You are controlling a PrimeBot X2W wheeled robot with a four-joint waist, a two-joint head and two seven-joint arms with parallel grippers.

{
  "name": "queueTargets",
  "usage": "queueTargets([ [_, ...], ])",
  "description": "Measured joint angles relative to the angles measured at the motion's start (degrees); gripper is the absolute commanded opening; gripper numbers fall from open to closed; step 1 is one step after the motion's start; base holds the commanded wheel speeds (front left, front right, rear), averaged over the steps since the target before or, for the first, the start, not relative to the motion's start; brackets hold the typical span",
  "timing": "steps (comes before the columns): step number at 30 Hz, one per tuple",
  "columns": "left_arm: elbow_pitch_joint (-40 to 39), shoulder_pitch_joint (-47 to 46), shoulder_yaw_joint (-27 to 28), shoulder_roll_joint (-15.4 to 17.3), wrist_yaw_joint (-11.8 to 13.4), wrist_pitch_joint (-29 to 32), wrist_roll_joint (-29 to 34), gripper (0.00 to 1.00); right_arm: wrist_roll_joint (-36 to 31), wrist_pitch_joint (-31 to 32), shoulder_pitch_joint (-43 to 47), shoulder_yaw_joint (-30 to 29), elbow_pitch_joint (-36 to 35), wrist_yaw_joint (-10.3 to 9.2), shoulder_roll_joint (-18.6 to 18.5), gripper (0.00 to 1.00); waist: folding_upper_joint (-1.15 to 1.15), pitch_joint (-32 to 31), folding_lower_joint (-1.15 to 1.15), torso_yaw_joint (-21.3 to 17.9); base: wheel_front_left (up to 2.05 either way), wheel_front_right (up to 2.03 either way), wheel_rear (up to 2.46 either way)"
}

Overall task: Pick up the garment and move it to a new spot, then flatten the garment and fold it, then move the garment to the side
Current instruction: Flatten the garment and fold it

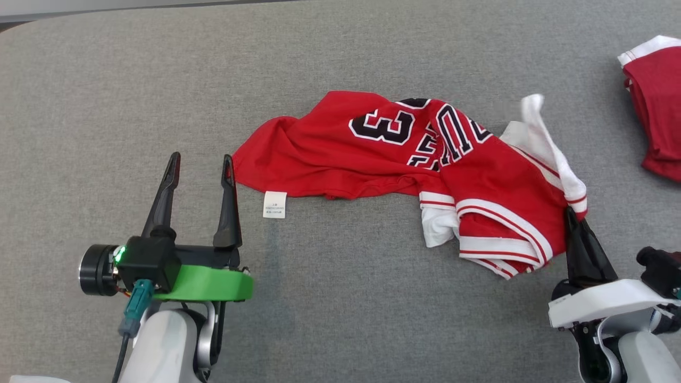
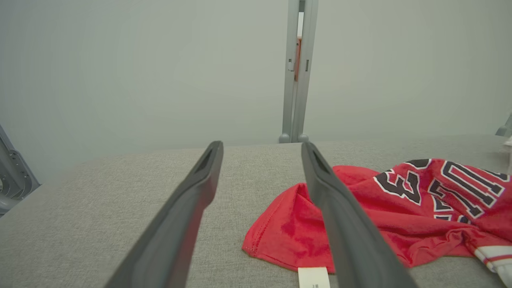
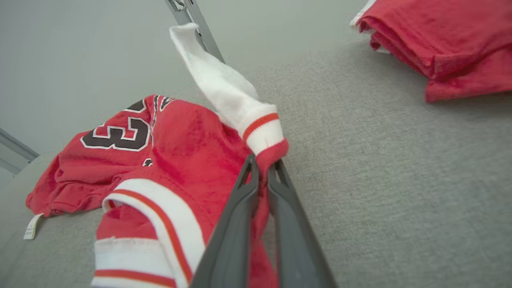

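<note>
Crumpled red mesh jersey [image 1: 340, 159] sprawls mid-table, its slick fabric bunched in soft ridges. There's a black 3 outlined in white, and white-and-red striped trim curls at the right end. The right gripper [image 1: 571, 213] is clenched on that trimmed edge, red cloth pinched between its dark fingers. The left gripper [image 1: 201, 157] stands spread wide, released, just beside the jersey's left hem and small white care label [image 1: 274, 205]. Underneath is a grey woven cloth tabletop [image 1: 340, 319]. A folded red garment [image 1: 659, 106] sits far right. Behind are a plain pale wall [image 2: 120, 60] and a grey metal post [image 2: 298, 72].
</note>
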Motion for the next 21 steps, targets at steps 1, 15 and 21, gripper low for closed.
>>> queueTargets([
  [1, 0.0, 0.0, 0.1, 0.0, 0.0, 0.0, 0.0, 1.0, 0.6, 0.1, 0.3, -1.0, 0.9, 0.0, 0.3, 0.27, 0.0, 0.0, 0.0, -0.4, 0.0, 0.0, 0.0],
  [15, 0.5, 1.8, 1.3, 0.1, 0.1, 0.0, 0.0, 1.0, -10.2, -3.1, -2.2, -0.9, -4.9, 0.0, -5.0, 1.0, 0.0, -0.9, 0.0, -2.2, 0.0, 0.0, 0.0],
  [21, 1.1, 4.0, 1.7, 0.3, 0.1, 0.0, -0.3, 1.0, -11.9, -1.0, -0.2, 4.0, -9.9, 0.0, -5.1, 1.0, 0.0, -2.7, 0.0, -2.6, 0.0, 0.0, 0.0],
])
